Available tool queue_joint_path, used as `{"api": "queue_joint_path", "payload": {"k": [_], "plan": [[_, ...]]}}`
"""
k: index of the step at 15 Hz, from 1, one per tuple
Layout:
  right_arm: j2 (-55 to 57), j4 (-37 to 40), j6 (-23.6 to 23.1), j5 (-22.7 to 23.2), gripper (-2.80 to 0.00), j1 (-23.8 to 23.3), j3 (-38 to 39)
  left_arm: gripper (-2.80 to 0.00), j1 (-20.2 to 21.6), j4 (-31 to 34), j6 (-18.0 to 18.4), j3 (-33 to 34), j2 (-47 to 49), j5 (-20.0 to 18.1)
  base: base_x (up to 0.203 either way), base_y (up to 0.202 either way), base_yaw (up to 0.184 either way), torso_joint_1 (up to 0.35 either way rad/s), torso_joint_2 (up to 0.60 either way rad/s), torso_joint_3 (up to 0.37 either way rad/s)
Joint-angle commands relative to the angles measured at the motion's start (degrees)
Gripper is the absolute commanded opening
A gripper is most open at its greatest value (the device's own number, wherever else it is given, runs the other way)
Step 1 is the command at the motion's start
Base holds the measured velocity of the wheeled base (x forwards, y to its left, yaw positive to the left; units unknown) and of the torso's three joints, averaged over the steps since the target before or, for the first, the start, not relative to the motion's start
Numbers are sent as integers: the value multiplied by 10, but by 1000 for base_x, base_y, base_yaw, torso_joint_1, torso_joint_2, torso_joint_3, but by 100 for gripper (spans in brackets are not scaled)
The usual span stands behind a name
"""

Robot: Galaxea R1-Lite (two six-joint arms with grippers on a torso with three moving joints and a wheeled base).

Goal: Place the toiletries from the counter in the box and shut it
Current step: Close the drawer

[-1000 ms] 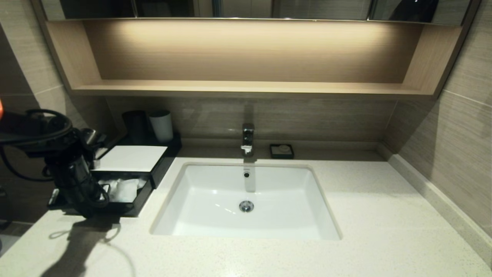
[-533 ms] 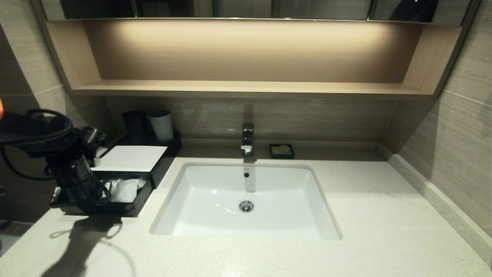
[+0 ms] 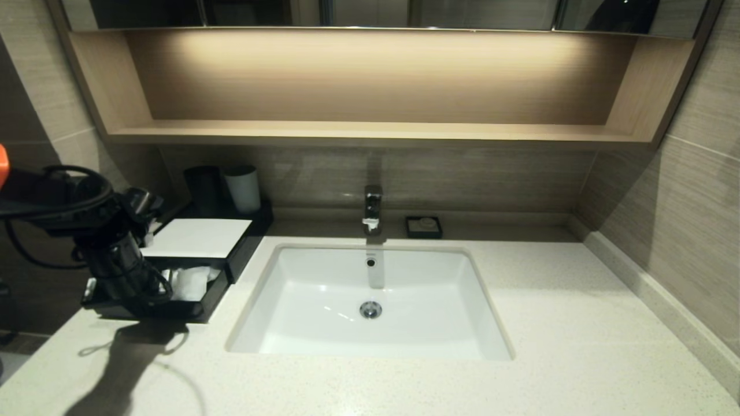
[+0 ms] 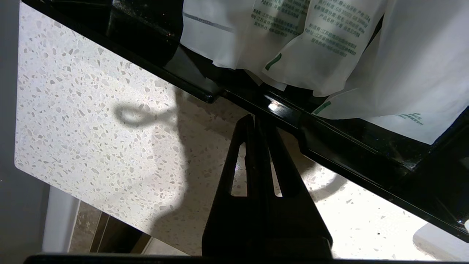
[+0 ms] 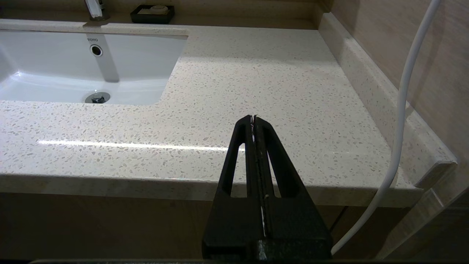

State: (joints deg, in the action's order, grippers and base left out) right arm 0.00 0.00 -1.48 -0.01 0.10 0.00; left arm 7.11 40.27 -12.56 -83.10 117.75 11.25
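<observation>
A black box (image 3: 240, 245) with a white top panel (image 3: 199, 237) stands on the counter left of the sink. Its low front section (image 3: 211, 297) is open on top and holds several white toiletry packets (image 3: 191, 282), also seen in the left wrist view (image 4: 322, 47). My left gripper (image 4: 254, 118) is shut and empty, with its tips against the outer front wall of the box (image 4: 329, 146), just above the counter. In the head view the left arm (image 3: 115, 260) hides part of the box's front section. My right gripper (image 5: 253, 118) is shut and empty, parked near the counter's front right edge.
A white sink (image 3: 370, 300) with a chrome tap (image 3: 373, 208) is in the middle. A black cup (image 3: 202, 188) and a white cup (image 3: 243, 188) stand behind the box. A small soap dish (image 3: 424, 226) sits by the wall. A white cable (image 5: 403, 110) hangs at the right.
My left gripper has moved a little away from me and to the right, and the box's front wall has shifted back with it.
</observation>
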Motion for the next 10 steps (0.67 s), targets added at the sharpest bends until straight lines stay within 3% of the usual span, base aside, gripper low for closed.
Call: {"api": "queue_joint_path", "payload": {"k": [1, 10], "plan": [[-1, 0, 0, 0, -280, 0, 1, -280, -1, 1, -2, -3, 0, 0, 0, 0, 0, 0, 0, 0], [-1, 0, 0, 0, -280, 0, 1, -280, -14, -28, -19, 3, 5, 0, 0, 0, 0, 0, 0, 0]]}}
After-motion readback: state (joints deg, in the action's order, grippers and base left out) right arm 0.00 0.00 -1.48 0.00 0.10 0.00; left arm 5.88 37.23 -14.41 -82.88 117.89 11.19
